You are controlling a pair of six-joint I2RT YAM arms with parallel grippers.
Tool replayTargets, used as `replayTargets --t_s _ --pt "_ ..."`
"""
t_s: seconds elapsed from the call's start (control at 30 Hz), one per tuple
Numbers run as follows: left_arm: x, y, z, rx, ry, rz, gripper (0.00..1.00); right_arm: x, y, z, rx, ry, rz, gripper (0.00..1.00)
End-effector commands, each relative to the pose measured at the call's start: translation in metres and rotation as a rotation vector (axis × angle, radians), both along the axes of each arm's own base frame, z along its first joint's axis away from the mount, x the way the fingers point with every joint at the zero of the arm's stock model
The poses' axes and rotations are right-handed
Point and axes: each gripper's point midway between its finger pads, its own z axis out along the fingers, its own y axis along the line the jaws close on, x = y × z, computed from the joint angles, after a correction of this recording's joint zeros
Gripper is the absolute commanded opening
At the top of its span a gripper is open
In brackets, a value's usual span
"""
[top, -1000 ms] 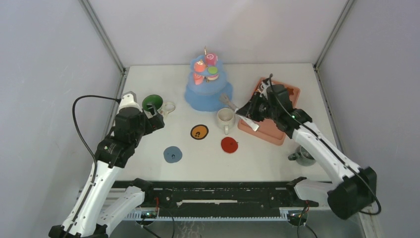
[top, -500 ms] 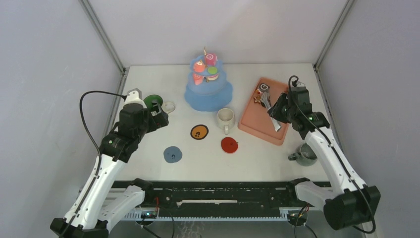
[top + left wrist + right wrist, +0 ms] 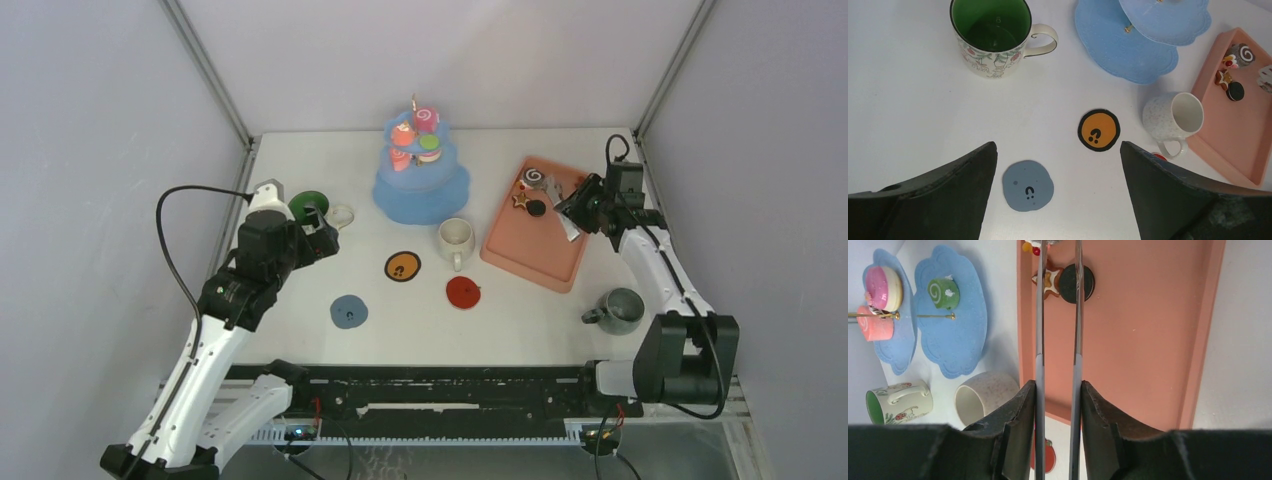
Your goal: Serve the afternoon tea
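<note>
One salmon tray (image 3: 535, 250) lies under the tongs (image 3: 1039, 315) pinched by the right gripper (image 3: 1058, 385). Some pastries (image 3: 427, 118) sit on the blue stand (image 3: 400, 205). The left gripper (image 3: 1057, 147) gapes empty near the green mug (image 3: 990, 30). A star (image 3: 1050, 280) and black round (image 3: 1068, 284) lie on the tray.

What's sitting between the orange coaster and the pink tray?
The cream mug stands between the orange coaster and the pink tray, clearest in the left wrist view.
</note>
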Motion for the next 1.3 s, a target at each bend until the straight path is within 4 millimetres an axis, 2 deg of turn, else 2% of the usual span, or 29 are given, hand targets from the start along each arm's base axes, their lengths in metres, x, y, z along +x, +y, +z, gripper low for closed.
replayTargets --t_s 0.0,0.3,0.67,0.77,0.83,1.0,1.27 --pt "0.002 0.006 0.007 0.014 -0.031 0.018 0.97 0.034 0.003 0.035 0.058 -0.138 0.014 0.43" --pt "-0.001 0.009 0.007 0.013 -0.032 0.03 0.97 0.051 -0.001 0.032 0.1 -0.159 0.001 0.43" --pt "-0.002 0.009 0.008 0.016 -0.03 0.033 0.97 0.067 -0.006 0.008 0.12 -0.11 -0.008 0.43" --pt "-0.002 0.01 0.008 0.016 -0.03 0.034 0.97 0.066 -0.007 0.004 0.113 -0.105 -0.017 0.39" --pt "-0.002 0.009 0.009 0.014 -0.032 0.033 0.97 0.064 -0.01 0.005 0.107 -0.114 -0.027 0.32" --pt "-0.003 0.01 0.01 0.014 -0.033 0.037 0.97 0.06 -0.011 0.01 0.1 -0.13 -0.034 0.01" --pt "-0.003 0.01 0.01 0.009 -0.032 0.037 0.97 0.048 -0.016 0.027 0.076 -0.181 -0.047 0.0"
